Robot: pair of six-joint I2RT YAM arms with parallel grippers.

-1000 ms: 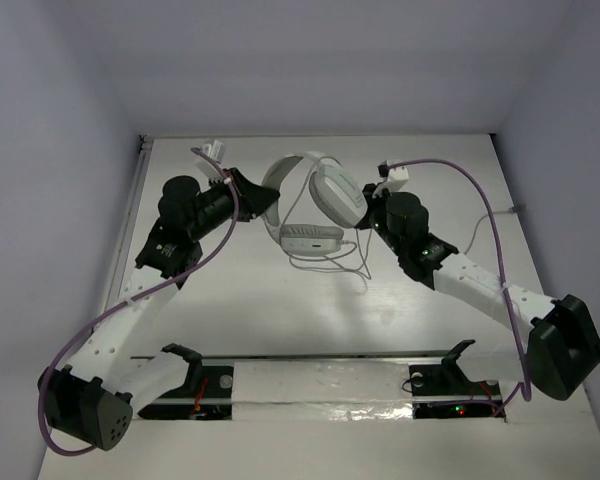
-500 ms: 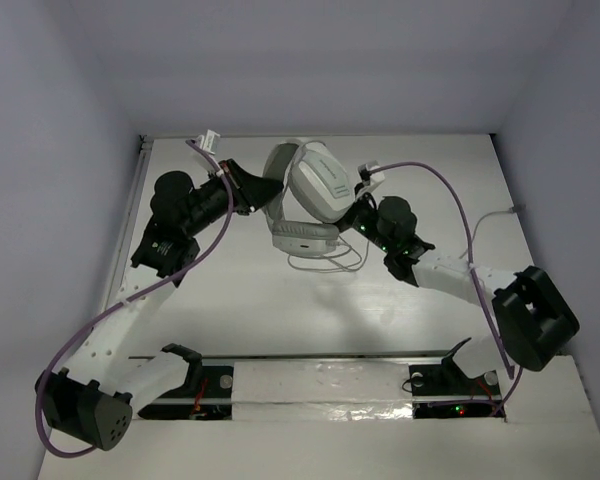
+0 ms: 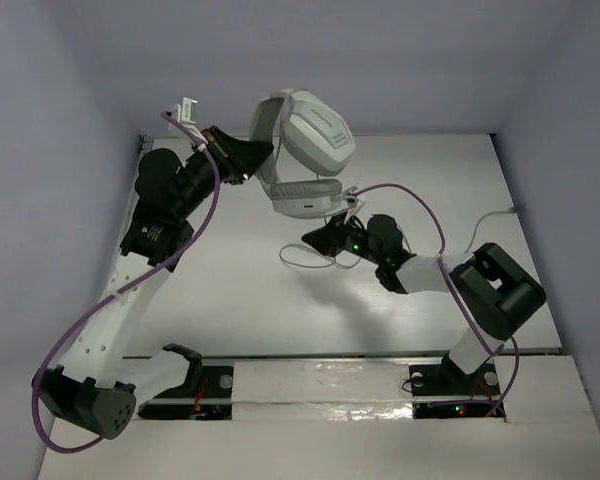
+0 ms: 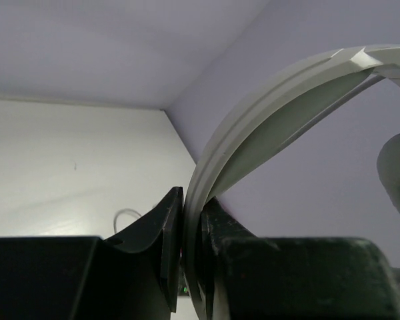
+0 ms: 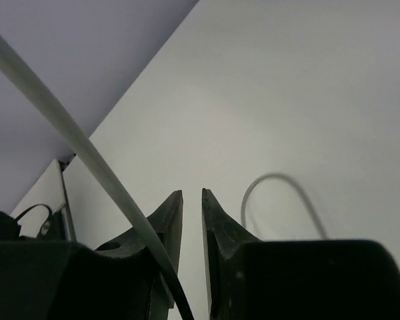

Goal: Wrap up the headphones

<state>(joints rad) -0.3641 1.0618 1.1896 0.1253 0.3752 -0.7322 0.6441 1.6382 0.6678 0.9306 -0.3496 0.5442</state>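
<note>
Top external: headphones (image 3: 317, 137) raised in clamped left jaws; right jaws, near-shut, moved inward.

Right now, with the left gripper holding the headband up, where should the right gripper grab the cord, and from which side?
Probably the slack loop of the cord lying on the table, ahead of the right gripper. Come in from the right, jaws straddling the strand; the headphones hang from the left gripper, so that loop is free.

White table (image 3: 230, 300), pale lavender walls (image 3: 400, 60)
</note>
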